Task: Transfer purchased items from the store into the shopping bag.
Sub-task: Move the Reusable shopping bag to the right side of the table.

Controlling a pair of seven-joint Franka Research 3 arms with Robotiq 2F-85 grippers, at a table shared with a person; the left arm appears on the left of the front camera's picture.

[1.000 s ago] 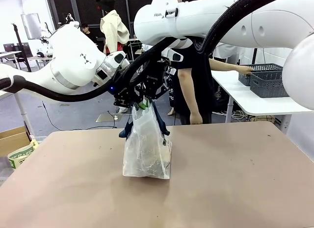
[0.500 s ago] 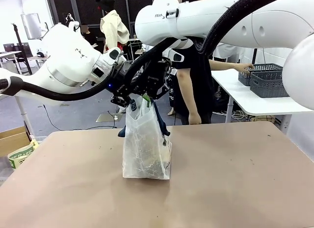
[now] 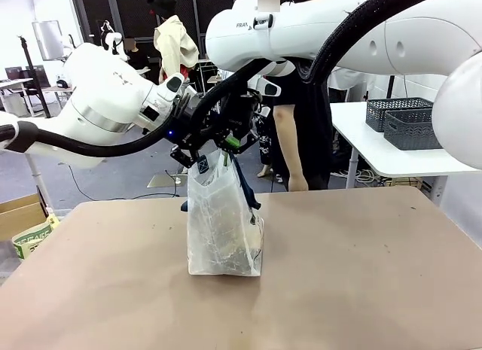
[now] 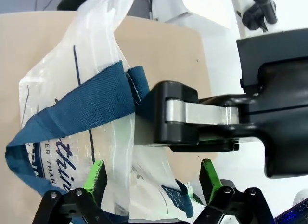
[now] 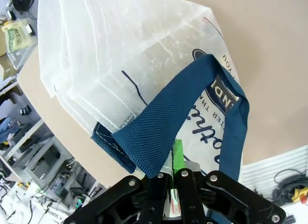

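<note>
Front view: right hand (image 3: 230, 144) clenches shopping bag (image 3: 224, 226) strap (image 3: 244, 186), left hand (image 3: 194, 160) spread; bag centred on table (image 3: 361, 267).

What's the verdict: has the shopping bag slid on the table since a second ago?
No. The shopping bag keeps its base on the same spot of the table; only its top has spread open to the left.

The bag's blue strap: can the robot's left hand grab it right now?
Probably yes. The left gripper is open right at the top of the shopping bag, with the blue strap just ahead of it. The right gripper is shut on that strap close by, so room looks tight.
</note>
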